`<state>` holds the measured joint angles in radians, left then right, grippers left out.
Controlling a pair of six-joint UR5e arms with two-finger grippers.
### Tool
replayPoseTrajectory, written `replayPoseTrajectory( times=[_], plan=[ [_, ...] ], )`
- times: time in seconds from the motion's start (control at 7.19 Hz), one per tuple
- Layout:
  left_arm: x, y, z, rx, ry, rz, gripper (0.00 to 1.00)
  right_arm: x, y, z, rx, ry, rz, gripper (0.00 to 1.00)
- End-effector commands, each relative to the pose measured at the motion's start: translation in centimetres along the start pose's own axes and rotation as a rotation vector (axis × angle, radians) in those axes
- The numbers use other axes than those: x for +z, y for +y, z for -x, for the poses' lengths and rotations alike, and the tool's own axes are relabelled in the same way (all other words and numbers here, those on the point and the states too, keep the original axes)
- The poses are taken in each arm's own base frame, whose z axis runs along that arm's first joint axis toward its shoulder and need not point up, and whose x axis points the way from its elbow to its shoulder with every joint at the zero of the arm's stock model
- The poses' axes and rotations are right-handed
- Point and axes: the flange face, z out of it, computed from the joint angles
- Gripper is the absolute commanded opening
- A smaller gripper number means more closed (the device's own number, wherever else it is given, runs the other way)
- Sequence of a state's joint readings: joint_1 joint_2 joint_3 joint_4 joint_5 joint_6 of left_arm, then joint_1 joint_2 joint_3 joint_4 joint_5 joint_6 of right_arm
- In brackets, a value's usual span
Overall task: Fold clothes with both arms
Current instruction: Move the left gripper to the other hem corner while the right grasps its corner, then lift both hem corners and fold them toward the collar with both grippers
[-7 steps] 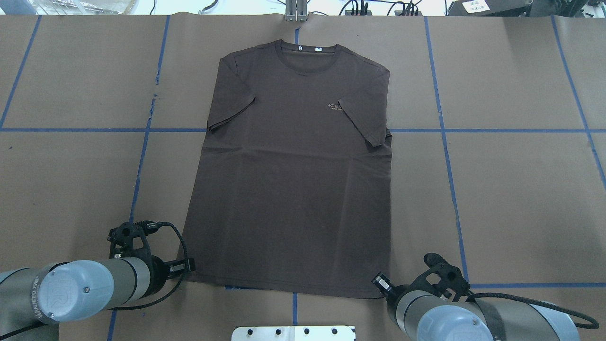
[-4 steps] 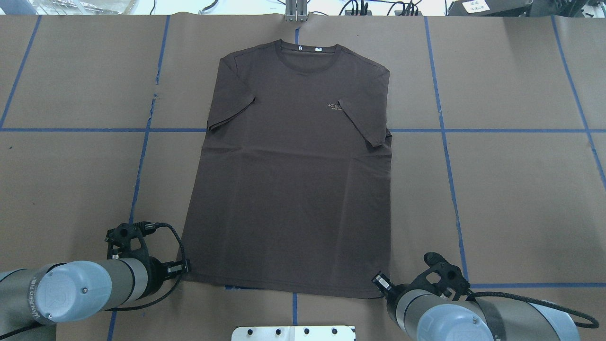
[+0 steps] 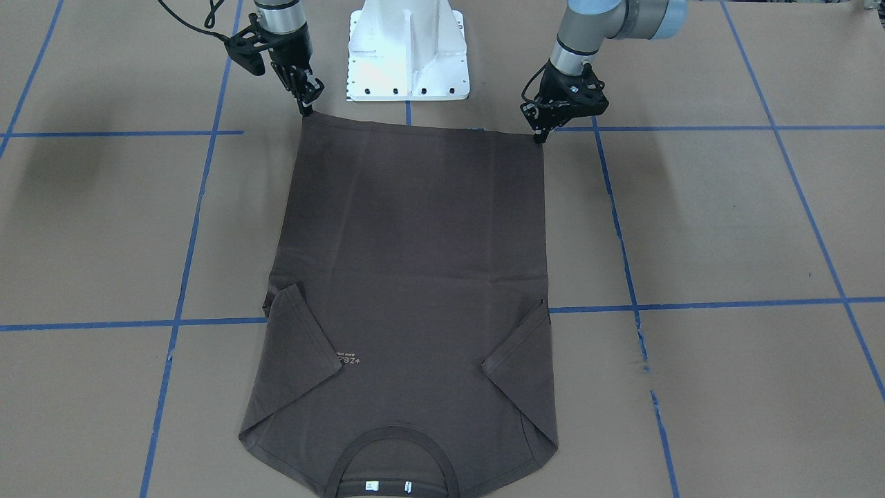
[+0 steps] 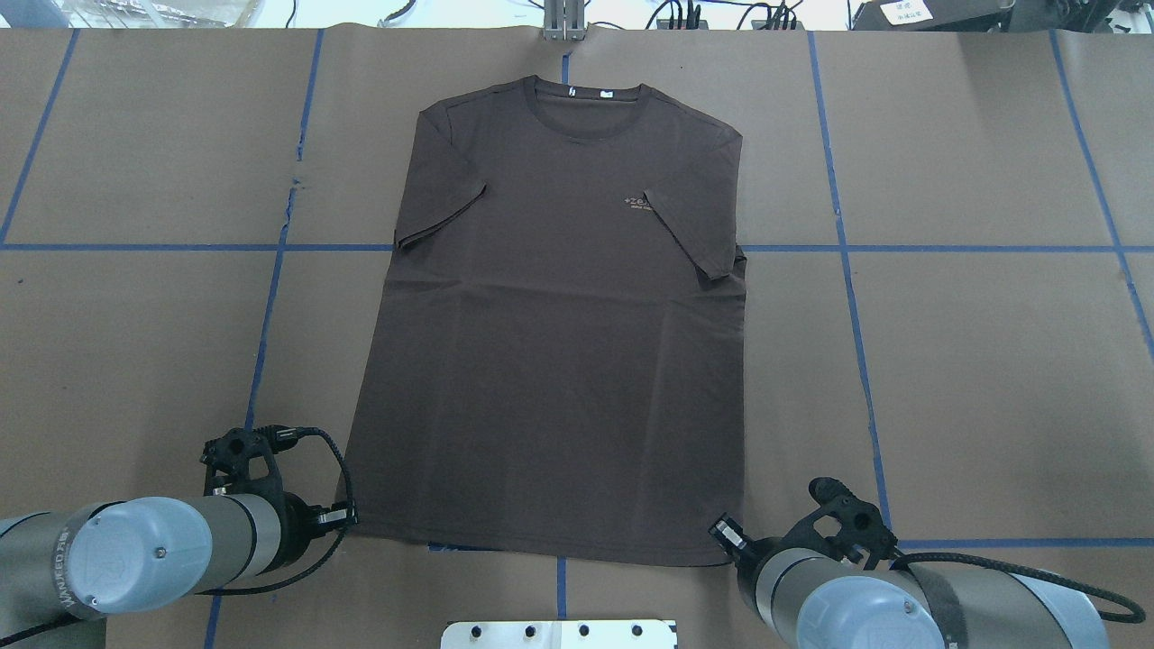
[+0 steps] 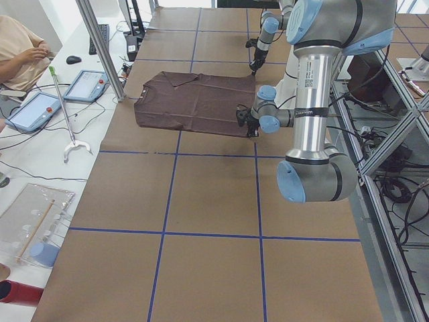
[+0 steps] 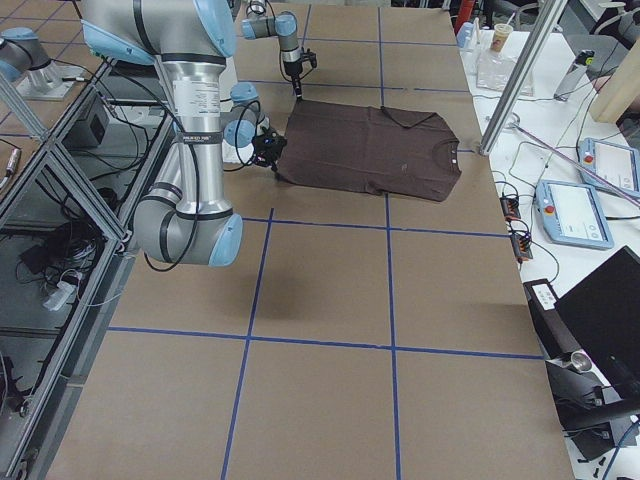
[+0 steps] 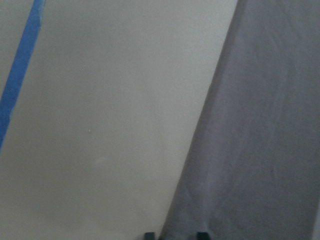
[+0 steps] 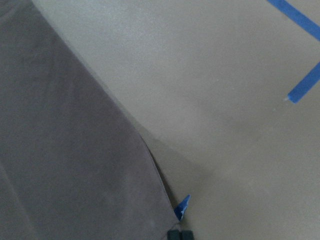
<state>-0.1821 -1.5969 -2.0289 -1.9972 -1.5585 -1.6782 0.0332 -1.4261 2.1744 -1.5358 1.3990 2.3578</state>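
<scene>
Standing by the table [image 4: 974,361], I see the T-shirt [image 4: 550,361] spread flat on the brown paper, collar at the far side and hem toward the robot. The overhead view shows the claw tips beyond the wrists. The front-facing view shows the left gripper [image 3: 538,135] and the right gripper [image 3: 305,107] each at a hem corner.

The wrist cameras show the tips of the jaws. The left fingertips [image 7: 201,235] stand apart, straddling the shirt's side edge. The right fingertips [image 8: 173,235] are pressed together on the hem corner, which lifts slightly off the paper.

Compared with a second ago, the left gripper has drawn a little nearer the robot's side. The right one has hardly moved, and the shirt lies as before.

The pale chest lettering [image 4: 636,201] begins "+ze", and a folded-in sleeve [image 4: 690,230] covers the rest. The white neck labels [image 3: 387,485] are too small to read.
</scene>
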Motion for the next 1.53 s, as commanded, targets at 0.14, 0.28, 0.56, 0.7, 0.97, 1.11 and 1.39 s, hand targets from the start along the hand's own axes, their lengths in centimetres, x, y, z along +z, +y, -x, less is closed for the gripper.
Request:
replayPoseTrajectory(
  times=[0.14,0.28,0.56,0.7,0.97,1.11,1.39],
  plan=[
    [-0.7,0.3,-0.4,0.001,0.013,0.027,0.0,-0.2,-0.1,0.1,0.0,-0.002,0.0,0.0],
    [-1.4,0.7,-0.7,-0.005,0.001,0.048,0.0,-0.3,-0.7,-0.5,-0.001,0.005,-0.003,0.0],
    [-5.2,2.5,-2.7,-0.017,0.049,0.173,0.0,-2.2,-2.1,-2.8,-0.015,0.025,0.011,0.0],
    [-5.3,4.5,-2.9,-0.036,0.045,0.22,0.0,-2.5,-2.0,-3.6,-0.028,0.034,0.019,0.0],
    [-6.2,5.5,-3.4,-0.14,0.05,0.245,0.0,-3.8,-2.7,-4.9,-0.039,0.046,0.027,0.0],
    [-6.2,5.5,-3.7,-0.141,0.053,0.245,0.0,-4.3,-3.1,-4.0,-0.027,0.025,0.026,0.0],
    [-7.3,1.7,-5.2,-0.176,0.094,0.19,0.0,-5.4,-6.0,1.9,-0.019,-0.054,0.02,0.0]
  ],
)
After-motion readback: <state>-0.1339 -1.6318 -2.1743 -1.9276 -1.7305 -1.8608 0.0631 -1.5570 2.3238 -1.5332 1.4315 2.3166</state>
